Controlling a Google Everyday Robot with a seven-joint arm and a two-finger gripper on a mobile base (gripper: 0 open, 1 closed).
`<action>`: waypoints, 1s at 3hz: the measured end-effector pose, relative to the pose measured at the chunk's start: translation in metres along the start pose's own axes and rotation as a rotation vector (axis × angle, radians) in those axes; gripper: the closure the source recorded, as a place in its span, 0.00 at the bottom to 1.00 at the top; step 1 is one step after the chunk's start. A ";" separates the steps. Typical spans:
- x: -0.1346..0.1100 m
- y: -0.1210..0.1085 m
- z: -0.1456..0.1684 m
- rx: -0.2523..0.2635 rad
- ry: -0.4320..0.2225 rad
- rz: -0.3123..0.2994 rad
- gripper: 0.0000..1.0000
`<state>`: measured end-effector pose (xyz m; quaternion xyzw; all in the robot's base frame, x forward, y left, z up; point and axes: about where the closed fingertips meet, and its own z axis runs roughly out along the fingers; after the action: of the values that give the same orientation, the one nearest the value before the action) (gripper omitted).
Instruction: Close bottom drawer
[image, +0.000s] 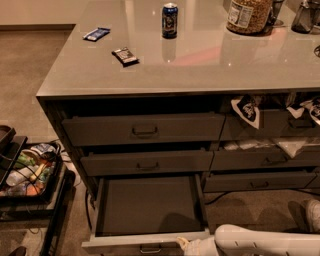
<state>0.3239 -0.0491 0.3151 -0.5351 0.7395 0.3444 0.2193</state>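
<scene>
The bottom drawer (147, 205) is the lowest of three wide dark-grey fronts on the left stack. It is pulled far out and shows a plain dark inside. Its small pull handle (150, 248) sits on the front panel at the lower frame edge. My gripper (186, 245) is at the right end of the drawer's front panel, level with its top edge. The white arm (265, 243) comes in from the lower right. Whether the gripper touches the panel is not clear.
The middle drawer (147, 162) and top drawer (145, 130) stand slightly ajar above. The neighbouring stack holds bags (247, 107) and cloth. The counter (200, 65) carries a can (170, 20), two snack bars and a jar (247, 15). A rack of items (25, 170) stands on the left.
</scene>
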 end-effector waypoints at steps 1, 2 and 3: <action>0.012 0.000 0.023 -0.007 0.010 0.037 0.00; 0.012 0.001 0.025 -0.009 0.009 0.039 0.00; 0.012 0.001 0.025 -0.009 0.009 0.039 0.04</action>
<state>0.3176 -0.0383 0.2902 -0.5233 0.7491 0.3495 0.2069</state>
